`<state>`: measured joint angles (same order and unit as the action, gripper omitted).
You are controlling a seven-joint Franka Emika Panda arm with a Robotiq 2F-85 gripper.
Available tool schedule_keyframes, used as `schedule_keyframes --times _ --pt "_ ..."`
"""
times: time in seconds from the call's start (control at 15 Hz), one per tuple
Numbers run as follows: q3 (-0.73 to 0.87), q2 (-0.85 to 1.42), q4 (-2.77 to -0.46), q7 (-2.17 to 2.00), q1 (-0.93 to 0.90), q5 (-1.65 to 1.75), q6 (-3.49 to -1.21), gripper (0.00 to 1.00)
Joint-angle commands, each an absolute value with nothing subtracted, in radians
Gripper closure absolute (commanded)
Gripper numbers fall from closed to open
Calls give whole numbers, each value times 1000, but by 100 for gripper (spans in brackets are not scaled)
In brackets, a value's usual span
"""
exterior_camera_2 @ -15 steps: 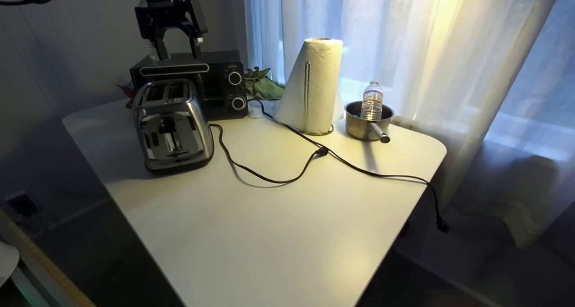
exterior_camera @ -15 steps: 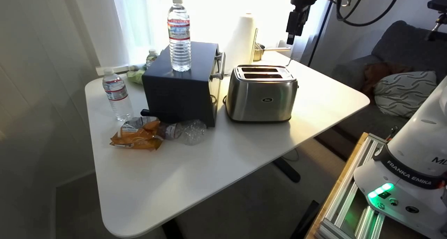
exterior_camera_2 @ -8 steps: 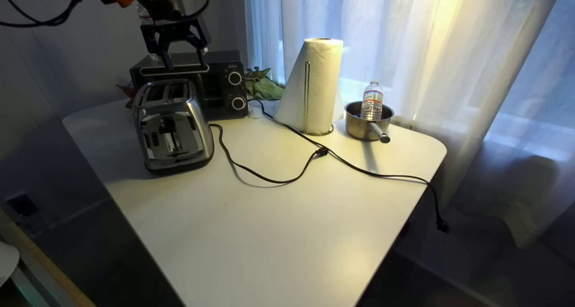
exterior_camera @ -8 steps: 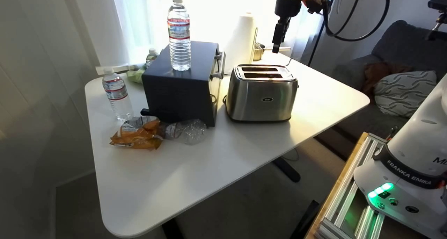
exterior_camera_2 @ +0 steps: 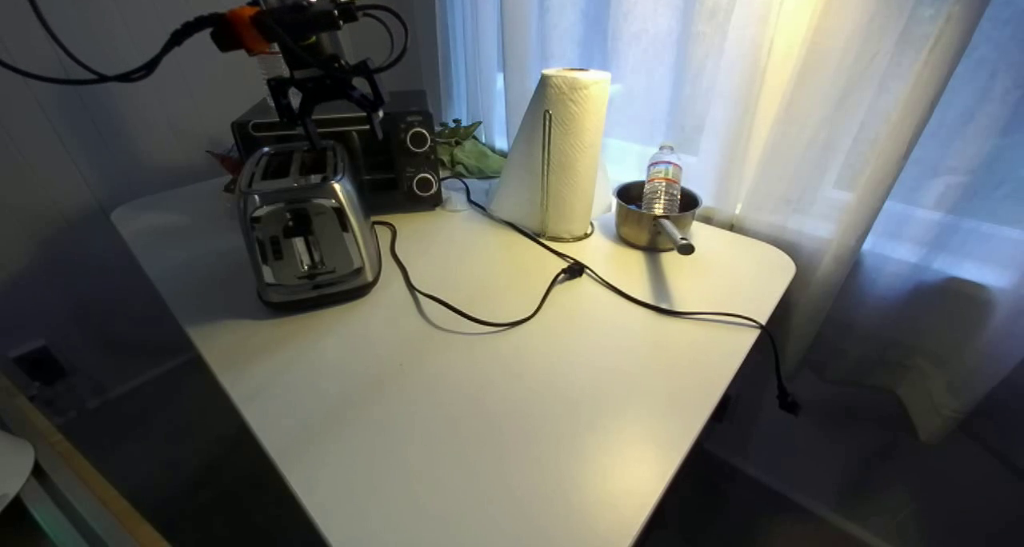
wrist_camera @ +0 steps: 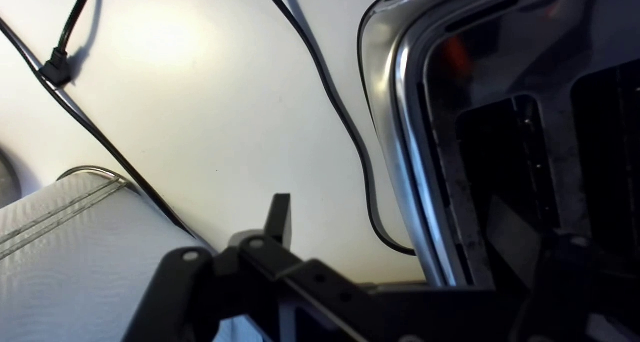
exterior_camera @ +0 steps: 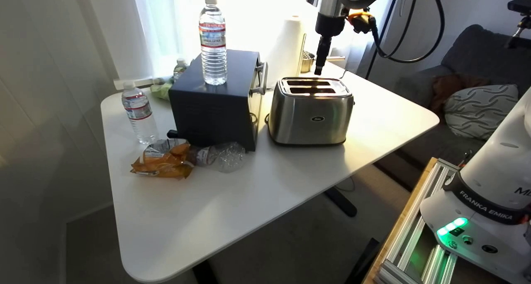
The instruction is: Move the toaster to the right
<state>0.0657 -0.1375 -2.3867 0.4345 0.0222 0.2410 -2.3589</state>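
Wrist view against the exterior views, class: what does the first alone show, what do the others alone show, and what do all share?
Only the wrist view shows a reddish patch, probably a reflection, on the shiny top of the toaster, and the round pin heads by the fingers.

Only the exterior views, between them, show the bottle standing on the black oven, the orange bag and the robot's base.

All share the toaster, the fingers, the white table and the paper-towel roll.
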Motion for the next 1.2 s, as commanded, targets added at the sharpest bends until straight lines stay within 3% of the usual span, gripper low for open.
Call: schedule_keyframes --times 0.0,1.07,1.13 --pt "64 -138 -2385 435 24 240 -2357 0" --pt "60 -53 -2378 729 1 118 -2445 0" --pt "59 -46 -2376 733 3 119 -2451 6"
